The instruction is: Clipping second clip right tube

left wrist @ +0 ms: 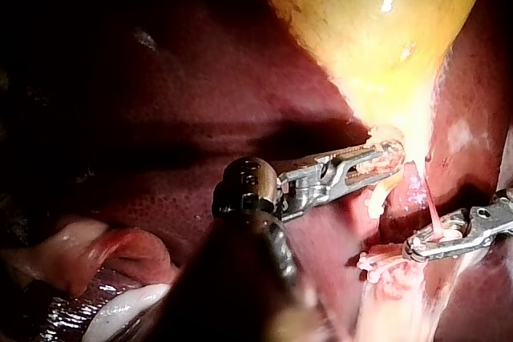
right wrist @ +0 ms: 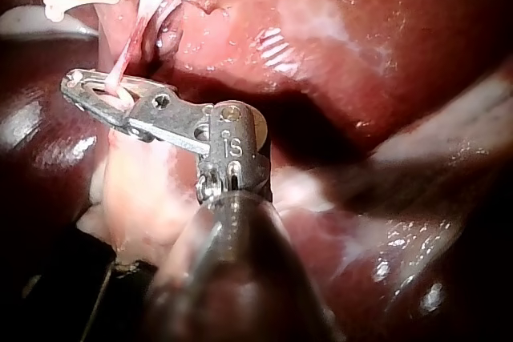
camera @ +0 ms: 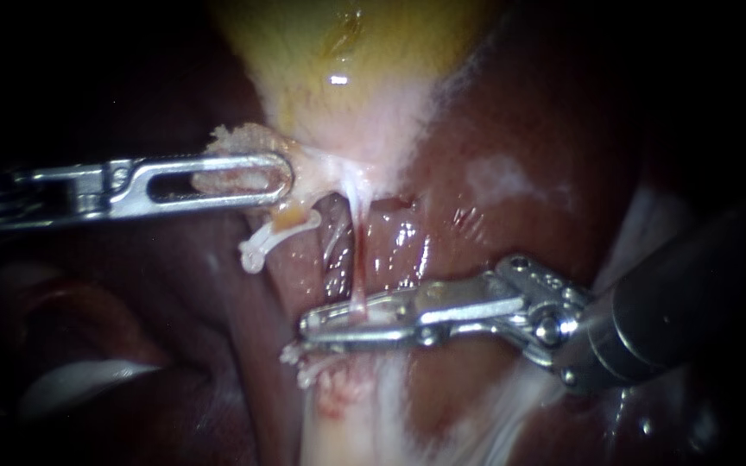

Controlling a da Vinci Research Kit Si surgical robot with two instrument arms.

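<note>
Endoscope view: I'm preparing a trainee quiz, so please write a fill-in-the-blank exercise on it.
1. The left instrument's end effector is shut on the neck of the yellow ___.
2. The right instrument lies across a thin pink ___ that runs down from that neck.
3. The dark red tissue around them is the ___.
Missing words: gallbladder; tube; liver.
</note>
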